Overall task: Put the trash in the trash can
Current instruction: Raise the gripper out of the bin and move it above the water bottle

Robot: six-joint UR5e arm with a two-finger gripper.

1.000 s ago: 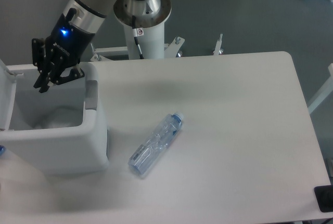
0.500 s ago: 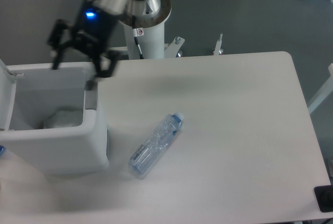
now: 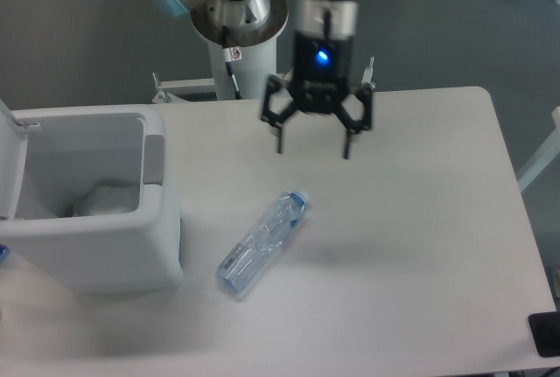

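Note:
The clear plastic water bottle (image 3: 261,243) with a blue cap lies on its side on the white table (image 3: 411,219), cap pointing up-right. My gripper (image 3: 312,148) hangs open and empty above the table, a little beyond the bottle's cap end. At the left stands the white trash can (image 3: 87,254) with its lid up. A crumpled wrapper (image 3: 105,198) lies inside it at the bottom.
The arm's round white base column (image 3: 241,18) stands behind the table's far edge. A dark object (image 3: 547,333) sits at the table's front right corner. Grey floor surrounds the table.
My gripper swung from over the trash can rightward across the table and now hangs open above the far side of the bottle. The bottle and bin have not moved.

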